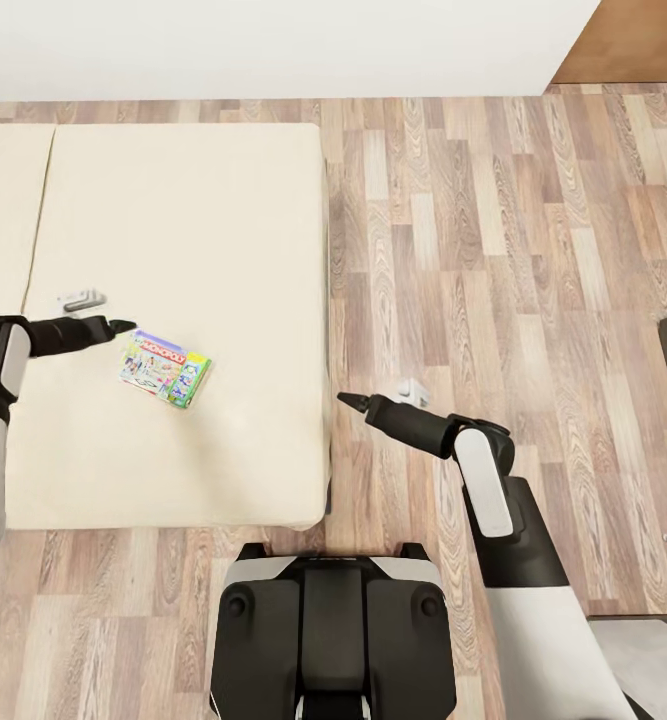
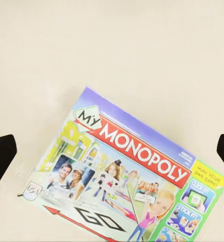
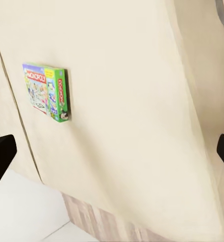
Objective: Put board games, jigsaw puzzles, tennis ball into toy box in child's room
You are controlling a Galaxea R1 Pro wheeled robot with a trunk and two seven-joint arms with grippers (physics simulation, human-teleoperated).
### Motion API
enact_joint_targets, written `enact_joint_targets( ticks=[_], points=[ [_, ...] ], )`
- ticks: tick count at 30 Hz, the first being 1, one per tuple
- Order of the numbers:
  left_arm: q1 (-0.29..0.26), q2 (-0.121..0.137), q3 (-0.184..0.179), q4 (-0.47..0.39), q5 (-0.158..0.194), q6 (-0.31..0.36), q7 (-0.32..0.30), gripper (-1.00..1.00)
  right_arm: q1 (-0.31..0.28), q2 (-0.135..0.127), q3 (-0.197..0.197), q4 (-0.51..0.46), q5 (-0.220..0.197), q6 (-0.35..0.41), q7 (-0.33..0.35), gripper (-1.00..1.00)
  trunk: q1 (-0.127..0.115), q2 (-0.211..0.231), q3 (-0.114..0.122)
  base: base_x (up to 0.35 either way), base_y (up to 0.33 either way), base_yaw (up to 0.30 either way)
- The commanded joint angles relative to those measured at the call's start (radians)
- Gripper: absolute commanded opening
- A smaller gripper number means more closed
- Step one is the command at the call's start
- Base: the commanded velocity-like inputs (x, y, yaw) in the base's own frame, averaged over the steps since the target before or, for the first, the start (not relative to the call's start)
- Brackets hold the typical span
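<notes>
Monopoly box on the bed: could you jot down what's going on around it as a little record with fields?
Game box: Monopoly box, lying flat, printed side up
Resting on: beige bed, near its foot end
Left gripper: over the bed just beside the box, not touching it; fingers spread wide in the left wrist view
Right gripper: over the wood floor, off the bed, holding nothing; fingers apart in the right wrist view
Other toys: only this one box seen on the bed

Before me the beige bed [image 1: 183,200] stands on the wood-plank floor [image 1: 493,250], with 1 Monopoly box [image 1: 165,368] lying flat on its mattress.
</notes>
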Motion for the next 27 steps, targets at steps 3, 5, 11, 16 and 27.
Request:
enact_joint_targets(
  ticks=[3, 5, 11, 16, 27],
  points=[
    [-0.03, 0.007, 0.001, 0.0, -0.003, 0.031, -0.003, 1.0, 0.001, 0.002, -0.001, -0.001, 0.009, 0.007, 0.005, 1.0, 0.001, -0.001, -0.001, 0.0, 0.0, 0.0],
    [-0.043, 0.008, -0.005, 0.01, -0.005, 0.037, 0.003, 1.0, 0.002, 0.003, -0.001, -0.001, 0.008, 0.008, 0.004, 1.0, 0.001, -0.001, -0.001, 0.0, 0.0, 0.0],
    [-0.05, 0.009, -0.045, 0.041, -0.011, 0.022, 0.024, 1.0, 0.003, 0.003, 0.0, -0.001, 0.007, 0.004, 0.002, 1.0, 0.001, -0.001, -0.001, 0.0, 0.0, 0.0],
    [-0.052, 0.008, -0.059, 0.075, -0.012, -0.003, 0.037, 1.0, 0.003, 0.003, 0.0, -0.007, 0.008, 0.004, 0.002, 1.0, 0.001, -0.001, -0.001, 0.0, 0.0, 0.0],
    [-0.053, -0.044, -0.071, 0.214, -0.012, -0.126, 0.106, 1.0, 0.08, 0.0, -0.002, -0.035, 0.008, -0.001, 0.003, 1.0, 0.001, -0.001, -0.004, 0.0, 0.0, 0.0]
  ],
)
